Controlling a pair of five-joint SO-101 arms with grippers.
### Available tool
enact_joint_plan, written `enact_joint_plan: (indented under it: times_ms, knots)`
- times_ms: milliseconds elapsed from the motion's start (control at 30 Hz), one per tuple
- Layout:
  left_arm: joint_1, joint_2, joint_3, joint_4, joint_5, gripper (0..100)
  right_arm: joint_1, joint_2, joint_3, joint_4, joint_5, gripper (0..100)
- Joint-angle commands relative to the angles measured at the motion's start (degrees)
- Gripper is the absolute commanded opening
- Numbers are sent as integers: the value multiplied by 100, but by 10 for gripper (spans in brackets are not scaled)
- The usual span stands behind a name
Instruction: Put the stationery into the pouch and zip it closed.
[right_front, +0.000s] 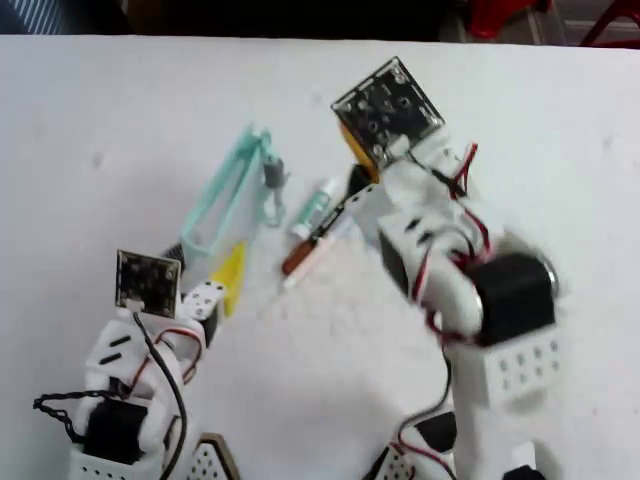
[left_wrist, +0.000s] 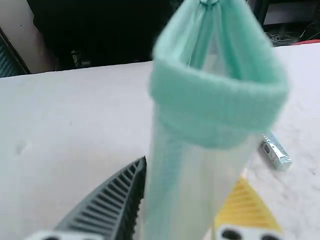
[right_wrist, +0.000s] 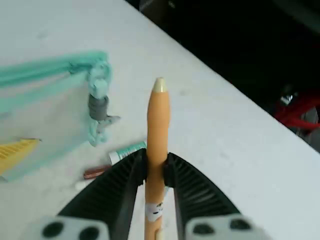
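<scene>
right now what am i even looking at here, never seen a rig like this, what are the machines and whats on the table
These are two small robot arms at a white table, each ending in a two-fingered gripper. One picture looks down from a fixed camera above. The other two come from a camera on each arm's wrist, looking out along its fingers. The left gripper is closed on one end of a mint-green pouch, which looks unzipped. The right gripper pinches an orange pen between its fingers. On the table beside the pouch lie a green-and-white tube and a brown pen.
</scene>
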Motion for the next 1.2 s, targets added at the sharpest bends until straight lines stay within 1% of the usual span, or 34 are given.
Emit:
enact_joint_plan:
  times_ms: [0, 133, 333, 467, 533, 667, 767, 900, 1033, 1167]
  knots:
    - [-48, -22, -79, -132, -44, 215, -664, -198, -527, -31, -440, 17]
    - [-48, -22, -79, -123, -44, 215, -1279, -207, -738, -215, -677, 17]
    - [-40, -22, -79, -123, -44, 215, -1437, -180, -730, -1059, -703, 17]
    - [-40, -22, -79, -123, -44, 215, -1798, -207, -475, -1209, -1169, 17]
    - [-40, -22, -79, -123, -44, 215, -1965, -277, -149, -1420, -1222, 17]
    - [-13, -22, -70, -123, -44, 215, -2035, -514, 527, -2571, -1240, 17]
    - [-22, -22, -70, -132, -44, 215, -2062, -523, 607, -3415, -1257, 17]
    - [-31, -22, -70, -141, -44, 216, -2466, -295, 580, -4013, -1266, 17]
    - [-40, -22, -70, -149, -44, 216, -2659, 127, 598, -4347, -1266, 17]
    - [-40, -22, -70, -149, -44, 216, -2651, 391, 668, -4171, -1266, 17]
